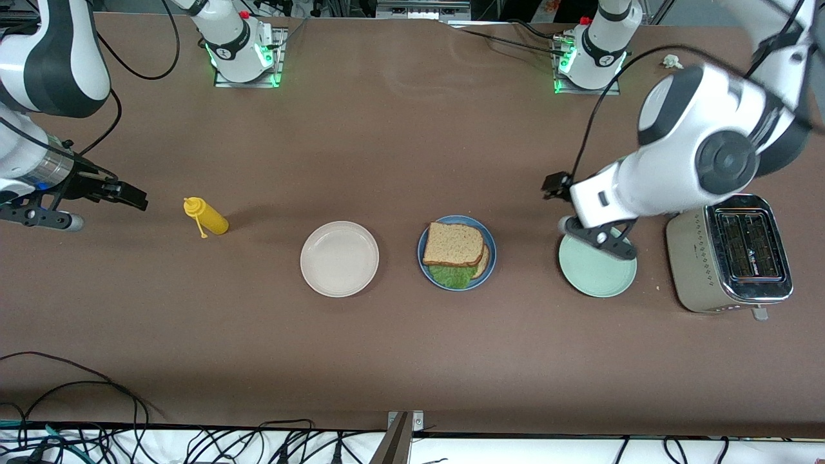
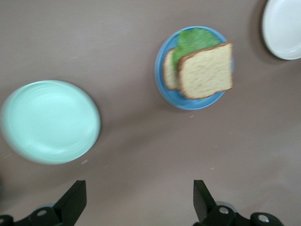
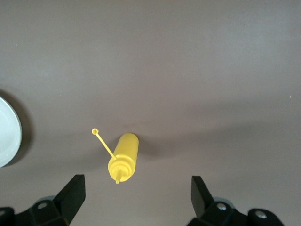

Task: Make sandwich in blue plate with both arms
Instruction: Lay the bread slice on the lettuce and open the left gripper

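Note:
The sandwich (image 1: 453, 245) lies on the blue plate (image 1: 492, 248) at mid-table: a brown bread slice on top, green lettuce (image 1: 451, 276) sticking out under it, and a second slice's edge below. It also shows in the left wrist view (image 2: 206, 70) on the blue plate (image 2: 197, 103). My left gripper (image 1: 553, 187) (image 2: 138, 197) is open and empty, up over the bare table between the blue plate and a mint-green plate. My right gripper (image 1: 122, 193) (image 3: 136, 193) is open and empty, up over the table at the right arm's end, beside a yellow bottle.
A cream-white plate (image 1: 339, 258) sits beside the blue plate toward the right arm's end. The mint-green plate (image 1: 597, 270) and a steel toaster (image 1: 731, 254) stand toward the left arm's end. The yellow squeeze bottle (image 1: 206, 216) stands upright, also in the right wrist view (image 3: 124, 157).

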`<control>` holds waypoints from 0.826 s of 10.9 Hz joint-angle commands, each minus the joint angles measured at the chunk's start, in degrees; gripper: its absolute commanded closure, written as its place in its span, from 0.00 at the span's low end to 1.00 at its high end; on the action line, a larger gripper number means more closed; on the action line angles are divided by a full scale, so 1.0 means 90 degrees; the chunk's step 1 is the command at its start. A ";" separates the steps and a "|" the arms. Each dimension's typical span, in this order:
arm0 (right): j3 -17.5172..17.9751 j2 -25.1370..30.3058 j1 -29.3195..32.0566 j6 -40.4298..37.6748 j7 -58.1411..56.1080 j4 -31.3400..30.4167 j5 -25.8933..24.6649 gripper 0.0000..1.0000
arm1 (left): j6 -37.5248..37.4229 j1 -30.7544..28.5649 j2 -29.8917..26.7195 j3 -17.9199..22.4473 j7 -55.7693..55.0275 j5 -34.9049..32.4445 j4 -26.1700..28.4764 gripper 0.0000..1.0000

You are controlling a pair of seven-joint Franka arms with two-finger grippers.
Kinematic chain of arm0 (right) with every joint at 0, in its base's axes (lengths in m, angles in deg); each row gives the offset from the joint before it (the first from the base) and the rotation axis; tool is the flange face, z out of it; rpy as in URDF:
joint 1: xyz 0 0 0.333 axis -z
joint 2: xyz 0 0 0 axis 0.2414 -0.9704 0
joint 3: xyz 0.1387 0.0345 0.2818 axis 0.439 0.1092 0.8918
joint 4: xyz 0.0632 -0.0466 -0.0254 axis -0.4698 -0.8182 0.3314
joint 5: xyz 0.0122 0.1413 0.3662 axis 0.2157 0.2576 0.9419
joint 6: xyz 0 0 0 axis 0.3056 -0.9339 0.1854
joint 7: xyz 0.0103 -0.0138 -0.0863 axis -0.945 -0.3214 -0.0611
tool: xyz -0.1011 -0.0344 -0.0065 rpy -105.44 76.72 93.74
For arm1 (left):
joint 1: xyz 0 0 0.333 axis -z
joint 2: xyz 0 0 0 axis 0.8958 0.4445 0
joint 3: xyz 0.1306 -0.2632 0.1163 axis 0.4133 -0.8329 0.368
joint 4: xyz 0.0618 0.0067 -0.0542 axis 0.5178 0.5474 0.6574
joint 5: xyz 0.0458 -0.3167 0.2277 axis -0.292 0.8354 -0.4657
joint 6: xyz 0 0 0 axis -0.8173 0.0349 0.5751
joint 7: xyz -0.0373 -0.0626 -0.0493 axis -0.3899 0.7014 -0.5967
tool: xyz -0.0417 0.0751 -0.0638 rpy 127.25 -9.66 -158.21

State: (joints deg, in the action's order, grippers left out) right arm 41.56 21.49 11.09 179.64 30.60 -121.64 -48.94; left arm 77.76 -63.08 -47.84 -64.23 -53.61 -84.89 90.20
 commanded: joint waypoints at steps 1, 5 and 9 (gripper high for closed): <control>0.0001 0.0005 0.0055 0.0039 -0.0073 0.0279 0.0039 0.00 | -0.0592 -0.0039 -0.1197 0.0484 -0.0123 -0.0548 0.0227 0.00; 0.0049 0.0043 0.0036 -0.0068 -0.0092 0.0279 0.0030 0.00 | -0.0643 0.0645 -0.1904 0.2097 0.0548 -0.0548 0.0588 0.00; 0.0069 0.0034 0.0026 -0.0078 -0.0415 0.0289 0.0030 0.00 | 0.0060 0.0304 -0.2324 0.2050 0.0561 -0.0548 0.1379 0.00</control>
State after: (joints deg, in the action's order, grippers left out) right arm 41.86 21.61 11.08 179.74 28.37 -119.72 -48.92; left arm 74.24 -59.21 -64.96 -45.45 -49.10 -88.40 96.71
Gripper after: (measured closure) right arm 0.000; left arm 0.000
